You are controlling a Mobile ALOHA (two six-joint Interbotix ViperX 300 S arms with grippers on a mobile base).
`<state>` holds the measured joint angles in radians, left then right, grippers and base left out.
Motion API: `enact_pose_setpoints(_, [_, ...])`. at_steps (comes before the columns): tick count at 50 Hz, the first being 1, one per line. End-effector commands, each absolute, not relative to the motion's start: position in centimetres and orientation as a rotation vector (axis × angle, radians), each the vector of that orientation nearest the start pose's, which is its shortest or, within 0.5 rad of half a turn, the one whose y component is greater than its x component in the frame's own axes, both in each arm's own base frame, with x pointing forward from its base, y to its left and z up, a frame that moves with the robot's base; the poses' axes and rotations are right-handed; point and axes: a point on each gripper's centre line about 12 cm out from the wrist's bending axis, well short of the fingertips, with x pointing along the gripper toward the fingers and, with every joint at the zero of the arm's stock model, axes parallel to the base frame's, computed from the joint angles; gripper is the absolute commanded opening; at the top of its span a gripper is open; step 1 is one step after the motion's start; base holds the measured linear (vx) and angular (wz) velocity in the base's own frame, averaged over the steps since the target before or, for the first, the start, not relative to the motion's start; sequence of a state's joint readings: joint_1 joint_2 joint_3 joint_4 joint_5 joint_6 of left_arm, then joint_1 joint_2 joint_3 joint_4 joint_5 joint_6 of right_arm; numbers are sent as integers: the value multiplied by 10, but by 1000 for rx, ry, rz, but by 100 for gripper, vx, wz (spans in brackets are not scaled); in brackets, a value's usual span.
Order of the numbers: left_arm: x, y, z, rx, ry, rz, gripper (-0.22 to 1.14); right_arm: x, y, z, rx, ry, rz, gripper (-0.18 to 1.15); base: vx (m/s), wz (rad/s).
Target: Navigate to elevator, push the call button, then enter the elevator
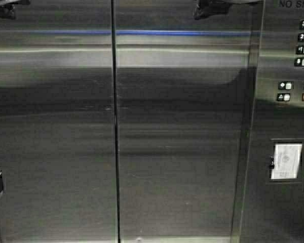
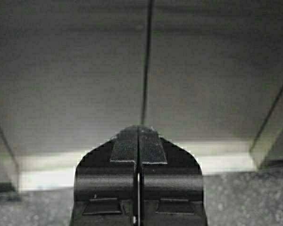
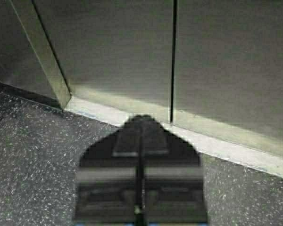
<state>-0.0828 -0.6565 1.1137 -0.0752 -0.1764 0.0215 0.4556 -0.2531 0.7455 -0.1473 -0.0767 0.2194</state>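
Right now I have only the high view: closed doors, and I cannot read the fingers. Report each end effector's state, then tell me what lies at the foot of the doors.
Observer: The left end effector is shut and holds nothing.
Operator: Now the right one.
Observer: The right end effector is shut too, and empty.
Operator: Give me the ground ahead.
Observer: A pale metal sill runs along the foot of the elevator doors, with dark speckled floor on the robot's side of it.
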Motion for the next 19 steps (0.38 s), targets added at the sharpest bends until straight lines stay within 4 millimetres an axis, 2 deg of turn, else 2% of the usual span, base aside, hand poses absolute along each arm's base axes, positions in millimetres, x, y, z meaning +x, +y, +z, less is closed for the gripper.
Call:
enact_pose_setpoints(1, [251,-19,248,-40,247,-61,2,320,159,254,-11,391,449,6,0,0])
enact_pose_setpoints(19, [251,-19,249,-40,244,-62,2,320,159,254,-11,391,449,6,0,0])
